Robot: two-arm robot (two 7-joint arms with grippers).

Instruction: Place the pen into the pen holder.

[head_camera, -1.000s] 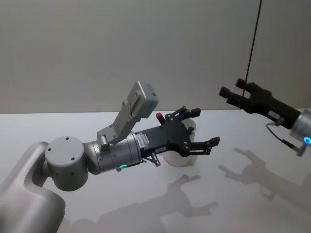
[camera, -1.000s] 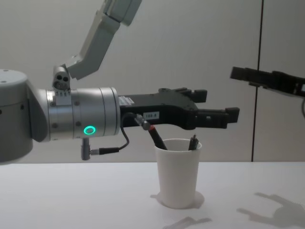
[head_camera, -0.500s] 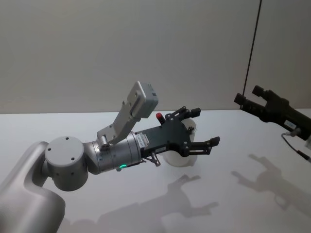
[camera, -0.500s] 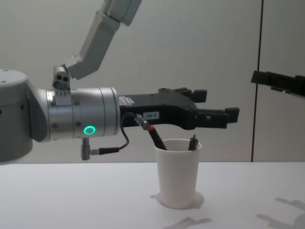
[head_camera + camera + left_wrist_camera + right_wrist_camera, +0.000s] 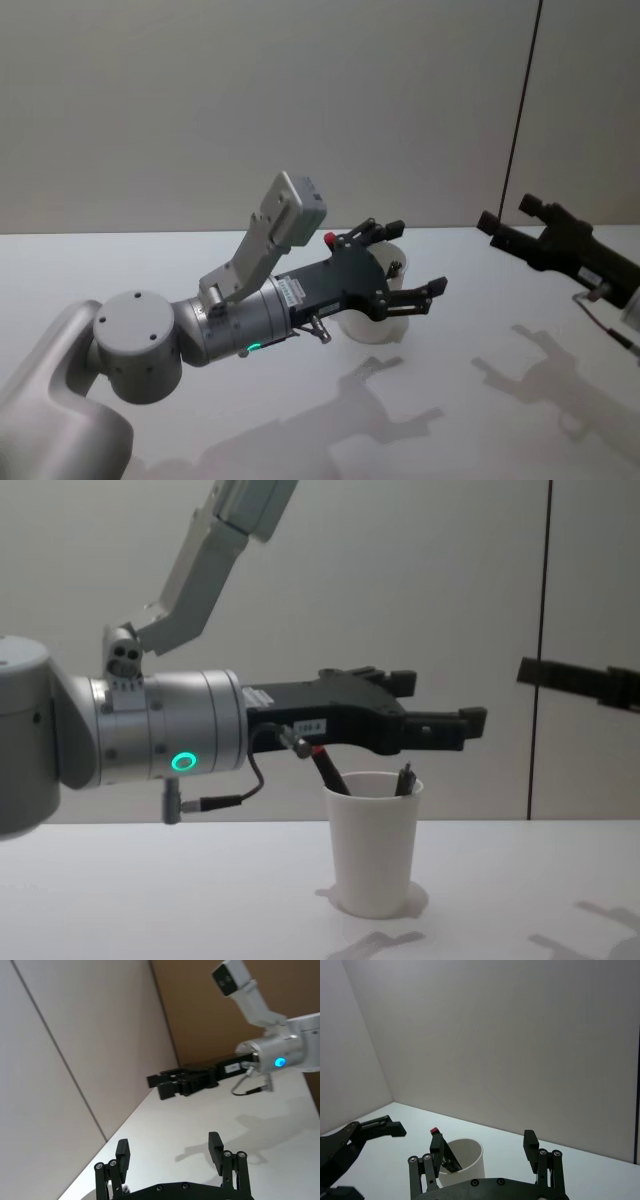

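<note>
One plain white paper cup [image 5: 372, 845], tapered, thin-walled, with a rolled rim, upright on a smooth matte white tabletop [image 5: 150, 900]. Inside the cup, two pens. First, a slim black pen [image 5: 328, 770] with a small red end, leaning against the rim on the cup's left side, red end up and well above the rim. Next, a second dark pen [image 5: 405, 778] on the cup's right side, steeper, barely poking past the rim. Just above the cup, the left gripper [image 5: 440, 700]: black, angular, hard plastic or metal, linkage fingers with flat blocky pads, mounted on a smooth silver cylindrical wrist with a green ring light. Fingers spread wide apart, nothing between them. Red pen end close under the gripper's body; contact impossible to judge. No contact with the cup itself. Well to the right of the cup and higher than its rim, the right gripper [image 5: 508, 213]: same black angular build, two fingers, likewise spread apart and empty, pointing back toward the cup. From the right wrist camera, the cup's round mouth [image 5: 465, 1157] beyond that gripper's parted fingers [image 5: 530, 1141], red pen end [image 5: 434, 1131] above the rim. Behind the cup, a plain grey wall [image 5: 400, 580], flat and bare, with one thin dark vertical seam to the cup's right.
</note>
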